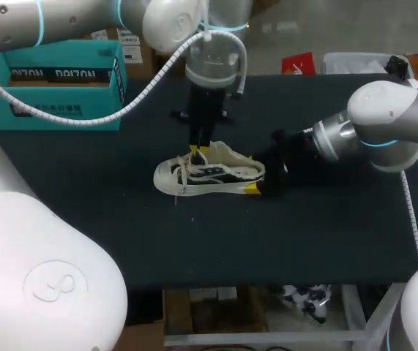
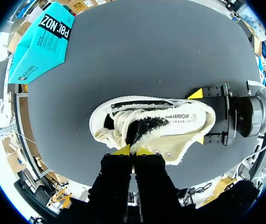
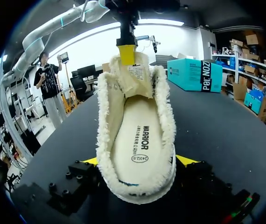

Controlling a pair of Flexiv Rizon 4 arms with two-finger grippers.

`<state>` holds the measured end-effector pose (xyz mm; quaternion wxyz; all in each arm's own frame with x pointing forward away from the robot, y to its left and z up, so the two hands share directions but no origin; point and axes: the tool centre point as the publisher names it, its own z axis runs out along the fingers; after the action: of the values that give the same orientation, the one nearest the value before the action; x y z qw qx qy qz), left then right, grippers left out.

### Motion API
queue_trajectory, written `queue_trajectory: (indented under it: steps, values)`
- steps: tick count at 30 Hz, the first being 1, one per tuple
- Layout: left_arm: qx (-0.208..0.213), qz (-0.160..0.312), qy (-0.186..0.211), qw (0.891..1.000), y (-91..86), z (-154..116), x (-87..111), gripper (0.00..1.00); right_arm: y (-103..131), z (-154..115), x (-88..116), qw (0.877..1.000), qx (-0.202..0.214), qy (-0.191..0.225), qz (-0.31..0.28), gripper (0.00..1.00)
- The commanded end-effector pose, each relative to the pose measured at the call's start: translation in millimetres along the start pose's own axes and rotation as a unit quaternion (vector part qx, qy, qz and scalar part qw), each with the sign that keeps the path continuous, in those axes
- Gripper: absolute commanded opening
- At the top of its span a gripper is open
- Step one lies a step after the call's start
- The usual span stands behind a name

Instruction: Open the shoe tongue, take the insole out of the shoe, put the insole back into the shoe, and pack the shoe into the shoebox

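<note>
Slippage at the heel is the nearest worry: the right gripper point(image 3: 138, 161) has its yellow-tipped fingers spread wide and pressed against either side of the heel of the sneaker point(image 1: 209, 175). The frayed cream canvas there looks soft, so a strong pull at the front could, I judge, drag the sneaker out of that hold or tip it on the black table point(image 1: 326, 241). The sneaker lies at the centre of the head view, toe toward the left of the frame. Inside it the insole point(image 3: 139, 137) lies flat and in place, carrying a dark brand word and an oval stamp that I leave unspelled. Farther along, the tongue point(image 3: 133, 77) stands up, and the lines on its small white sewn label are too fine to read. The left gripper point(image 2: 133, 150), fingers nearly together, pinches the tongue's upper edge. Thin cloth may slide from that pinch and drop the tongue over the insole, and the loose laces point(image 1: 185, 172) could snag a finger. Farthest, at the upper left of the head view, the teal shoebox point(image 1: 55, 80) sits well apart, with bold white lettering on its side.
</note>
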<state>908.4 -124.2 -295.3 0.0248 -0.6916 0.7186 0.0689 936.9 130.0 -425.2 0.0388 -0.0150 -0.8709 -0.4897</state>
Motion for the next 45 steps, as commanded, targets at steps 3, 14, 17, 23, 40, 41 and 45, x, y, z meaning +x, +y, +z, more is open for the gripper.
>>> queue_trajectory:
  steps: [3,14,17,23,40,41,45]
  values:
    - [0.053,-0.011,0.131,0.99,9.9,1,-41.3,0.0,-2,2,-2,1.0,-0.001,0.0,0.0,0.0]
    - [0.049,-0.046,0.204,0.977,1.9,22,-63.0,0.0,-2,2,-2,1.0,-0.001,0.0,0.0,0.0]
    - [0.042,-0.054,0.213,0.975,0.2,28,-65.6,0.0,-2,2,-2,1.0,-0.001,0.0,0.0,0.0]
    - [0.031,-0.053,0.22,0.973,-0.9,36,-65.3,0.0,-2,2,-2,1.0,-0.001,0.0,0.0,0.0]
    - [0.111,0.044,0.195,0.973,19.3,-34,-39.3,0.36,-2,2,-2,1.0,-0.001,0.0,0.0,0.0]
    - [0.124,0.051,0.188,0.973,20.2,-42,-37.9,0.36,-2,2,-2,1.0,-0.001,0.0,0.0,0.0]
    - [0.148,0.11,0.175,0.967,21.6,-63,-28.5,0.0,-2,2,-2,1.0,-0.001,0.0,0.0,0.0]
